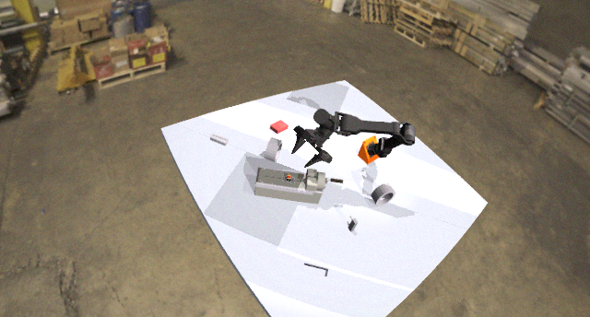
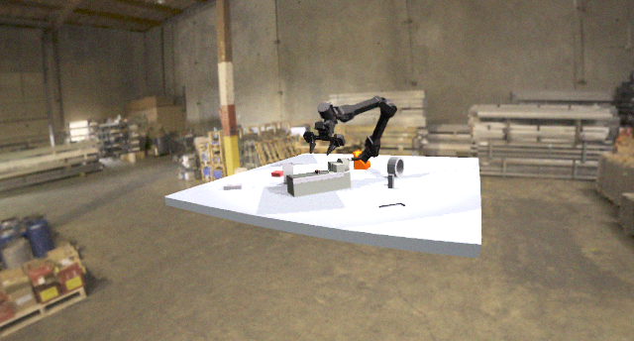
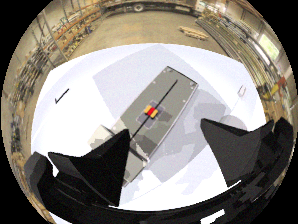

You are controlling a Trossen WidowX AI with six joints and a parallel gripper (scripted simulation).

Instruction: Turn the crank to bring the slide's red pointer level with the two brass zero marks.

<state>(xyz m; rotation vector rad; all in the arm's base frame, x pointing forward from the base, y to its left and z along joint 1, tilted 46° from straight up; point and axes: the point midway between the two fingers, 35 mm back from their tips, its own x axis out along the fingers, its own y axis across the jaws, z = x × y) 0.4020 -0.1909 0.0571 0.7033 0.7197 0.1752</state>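
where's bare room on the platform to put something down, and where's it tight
Bare stretches: the near part between the machine and the black L-shaped piece, and the patch between the small grey block and the machine. Crowded: around the red block, the open gripper, the orange base and the grey ring.

A warehouse: worn concrete floor (image 2: 307, 291), grey wall (image 2: 446, 49), timber roof beams (image 2: 99, 4). A post (image 2: 226, 83) banded cream, red and yellow stands behind. Stacked pallets (image 1: 429, 22), lumber (image 2: 545, 128) and boxed goods (image 1: 134, 54) line the edges.
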